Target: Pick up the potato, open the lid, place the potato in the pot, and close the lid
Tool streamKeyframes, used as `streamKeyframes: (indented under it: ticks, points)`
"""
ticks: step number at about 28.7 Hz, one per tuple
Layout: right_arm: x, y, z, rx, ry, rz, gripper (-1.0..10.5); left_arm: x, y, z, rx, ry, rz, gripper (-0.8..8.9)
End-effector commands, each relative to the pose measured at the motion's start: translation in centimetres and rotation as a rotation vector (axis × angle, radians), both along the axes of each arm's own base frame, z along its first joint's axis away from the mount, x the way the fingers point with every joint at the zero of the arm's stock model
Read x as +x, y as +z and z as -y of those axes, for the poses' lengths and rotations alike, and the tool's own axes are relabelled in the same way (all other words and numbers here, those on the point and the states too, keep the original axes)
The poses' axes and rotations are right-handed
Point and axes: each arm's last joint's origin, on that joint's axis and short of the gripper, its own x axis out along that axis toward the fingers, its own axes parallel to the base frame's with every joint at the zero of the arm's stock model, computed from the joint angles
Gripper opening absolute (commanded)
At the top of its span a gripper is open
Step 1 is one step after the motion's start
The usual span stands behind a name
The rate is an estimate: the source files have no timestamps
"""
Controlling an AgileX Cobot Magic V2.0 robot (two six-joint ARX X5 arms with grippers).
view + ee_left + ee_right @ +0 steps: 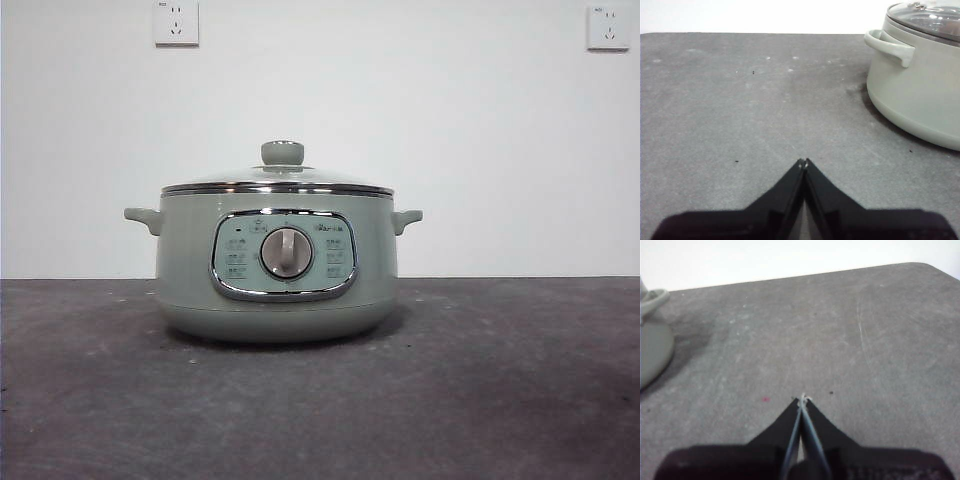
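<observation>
The pale sage-green pot (190, 270) stands in the middle of the grey table, its dial facing the front view. The glass lid (330, 178) with its green knob (282, 152) sits closed on it. The potato is not in open view. A faint orange-brown tint shows through the lid's glass (949, 24) in the left wrist view. My left gripper (803, 161) is shut and empty over the table, apart from the pot (920, 95). My right gripper (802, 399) is shut and empty on the pot's (652, 345) other side. Neither gripper shows in the front view.
The grey table (500, 400) runs to a white wall with two sockets (176, 22). The pot's side handles (890, 46) stick out on both sides. The table's rounded far corner (927, 266) shows in the right wrist view.
</observation>
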Motion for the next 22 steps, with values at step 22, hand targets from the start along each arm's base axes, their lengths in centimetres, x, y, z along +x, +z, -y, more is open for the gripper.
streamKeyframes:
  ticks: [22]
  points:
    - [0.45,-1.34,0.11,-0.062,-0.029,0.051,0.0,0.03,-0.29,0.0,0.005,0.001,-0.007,0.0]
